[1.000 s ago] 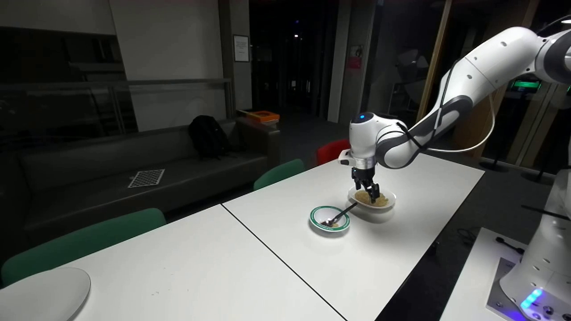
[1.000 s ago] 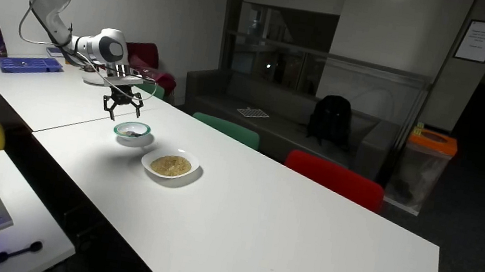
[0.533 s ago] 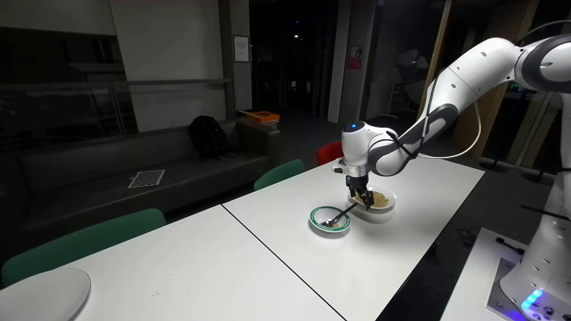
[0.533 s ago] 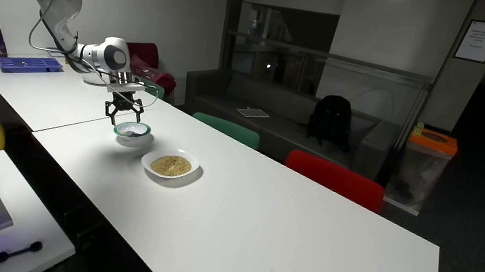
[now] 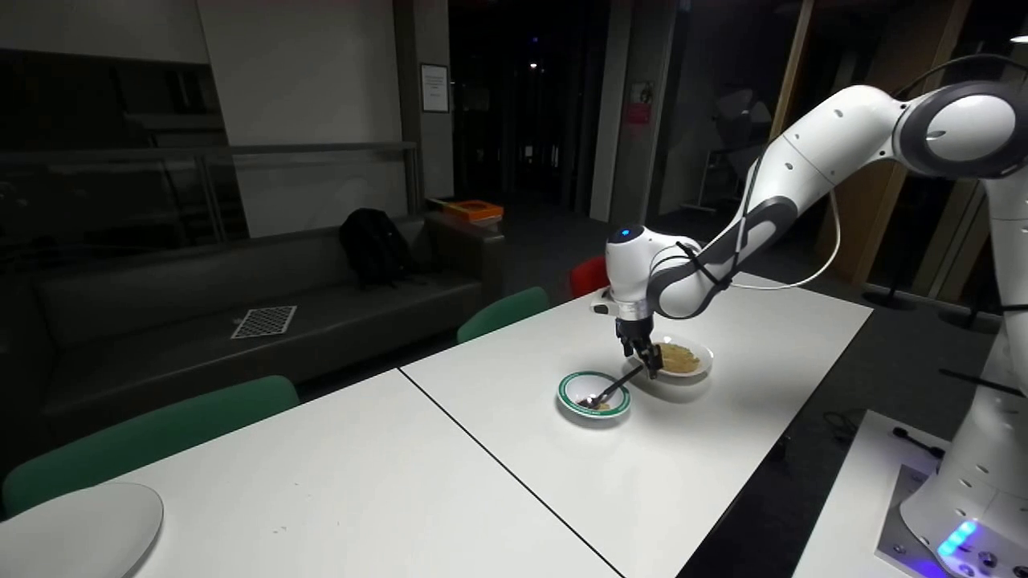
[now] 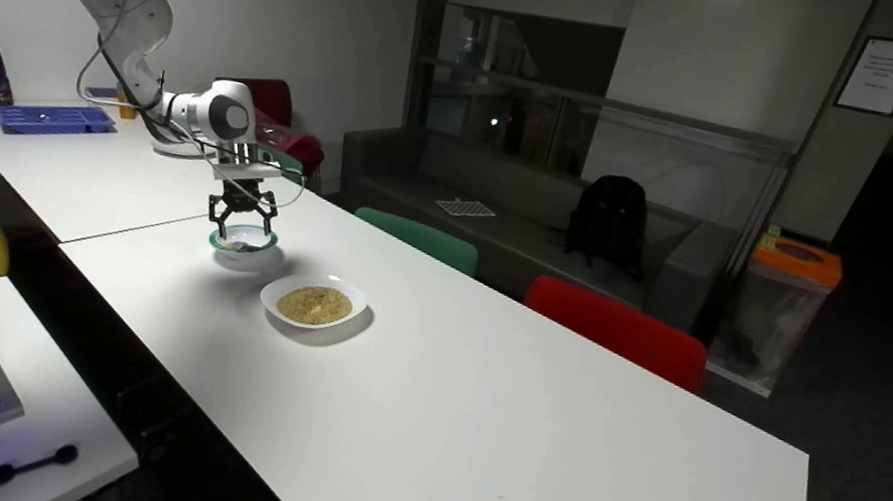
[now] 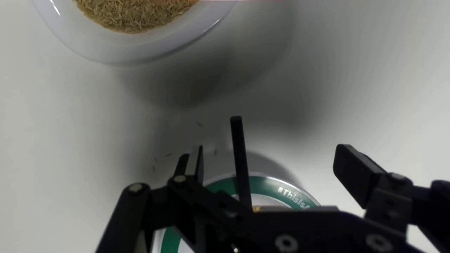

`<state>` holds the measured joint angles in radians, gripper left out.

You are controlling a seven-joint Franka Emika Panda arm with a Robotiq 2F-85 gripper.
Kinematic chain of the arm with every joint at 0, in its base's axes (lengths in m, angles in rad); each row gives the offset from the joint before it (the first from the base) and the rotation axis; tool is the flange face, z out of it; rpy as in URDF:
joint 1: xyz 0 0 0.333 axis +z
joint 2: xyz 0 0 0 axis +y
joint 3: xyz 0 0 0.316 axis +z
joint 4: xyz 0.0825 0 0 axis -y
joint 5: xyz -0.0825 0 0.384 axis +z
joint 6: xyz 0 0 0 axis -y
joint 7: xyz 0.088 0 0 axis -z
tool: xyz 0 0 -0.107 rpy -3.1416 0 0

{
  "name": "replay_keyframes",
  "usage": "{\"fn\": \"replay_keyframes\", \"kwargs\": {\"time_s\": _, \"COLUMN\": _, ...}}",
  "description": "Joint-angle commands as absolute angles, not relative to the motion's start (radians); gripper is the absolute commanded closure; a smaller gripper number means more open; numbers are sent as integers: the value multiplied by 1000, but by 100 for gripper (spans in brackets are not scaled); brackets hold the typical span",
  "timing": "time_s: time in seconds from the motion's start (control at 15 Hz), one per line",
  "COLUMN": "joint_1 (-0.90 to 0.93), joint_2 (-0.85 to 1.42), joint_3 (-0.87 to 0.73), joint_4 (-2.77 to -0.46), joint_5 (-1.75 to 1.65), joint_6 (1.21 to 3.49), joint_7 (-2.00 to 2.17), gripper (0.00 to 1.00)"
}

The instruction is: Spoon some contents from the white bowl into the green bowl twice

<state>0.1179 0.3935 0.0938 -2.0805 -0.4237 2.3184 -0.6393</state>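
One white bowl (image 7: 123,49), one green bowl (image 7: 263,185) with one spoon (image 7: 240,161) in it; the gripper (image 7: 271,161) has two fingers spread wide, seemingly clear of the spoon.

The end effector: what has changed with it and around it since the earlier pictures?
The end effector moved lower and closer to the spoon in the green-rimmed bowl. Nothing was taken hold of or let go; its jaws stand open. The spoon, that bowl and the white bowl stayed in place.
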Motion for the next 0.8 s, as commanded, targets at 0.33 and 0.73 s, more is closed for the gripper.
{"fn": "replay_keyframes", "kwargs": {"time_s": 0.33, "joint_1": 60, "joint_2": 470, "joint_3": 116, "joint_4": -2001, "joint_5": -373, "joint_6": 2301, "joint_7": -757, "gripper": 0}}
{"fn": "replay_keyframes", "kwargs": {"time_s": 0.73, "joint_1": 56, "joint_2": 496, "joint_3": 117, "joint_4": -1972, "joint_5": -340, "joint_6": 2292, "joint_7": -781, "gripper": 0}}
